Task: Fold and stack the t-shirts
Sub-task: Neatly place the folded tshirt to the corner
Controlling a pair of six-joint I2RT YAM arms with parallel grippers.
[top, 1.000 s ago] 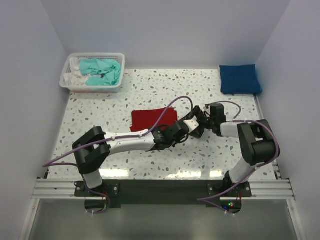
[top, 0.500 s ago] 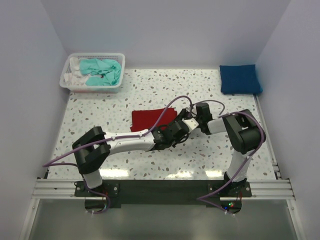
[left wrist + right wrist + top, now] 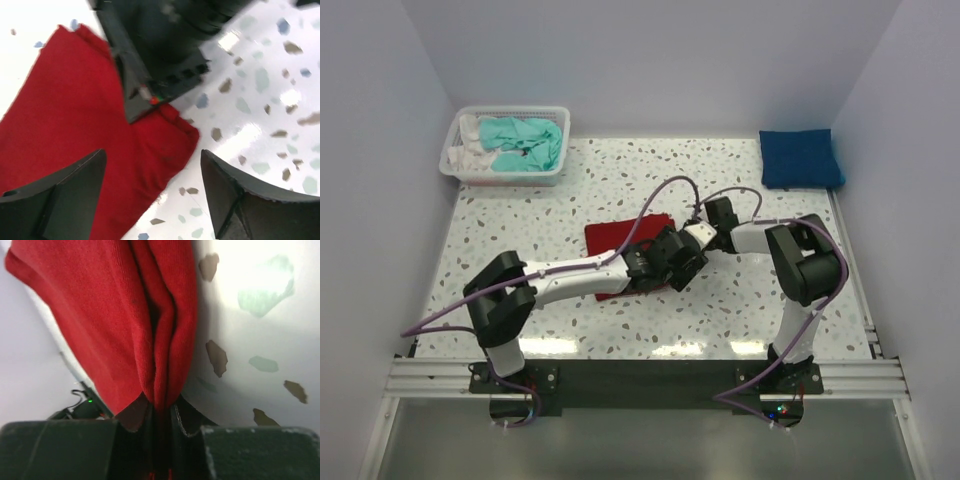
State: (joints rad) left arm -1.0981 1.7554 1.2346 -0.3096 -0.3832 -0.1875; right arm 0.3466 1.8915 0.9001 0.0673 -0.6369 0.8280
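Note:
The deep red t-shirt (image 3: 616, 240) lies folded in the middle of the speckled table. My right gripper (image 3: 686, 236) is at its right edge, shut on a bunched fold of the red cloth (image 3: 125, 315) that is pinched between its fingertips (image 3: 162, 415). My left gripper (image 3: 152, 195) hovers just above the same corner of the red shirt (image 3: 75, 130). It is open, with only cloth and bare table between its fingers (image 3: 65, 200). The royal blue t-shirt (image 3: 800, 158) lies folded at the back right. The teal t-shirt (image 3: 525, 142) is crumpled in the basket.
A white mesh basket (image 3: 502, 176) stands at the back left, with some white cloth in it beside the teal shirt. Side walls close in the table on the left and right. The two wrists (image 3: 665, 262) are nearly touching over the table's middle.
My right gripper moved left to the red shirt's right edge and closed on it. My left gripper opened, let go of the cloth and shifted slightly.

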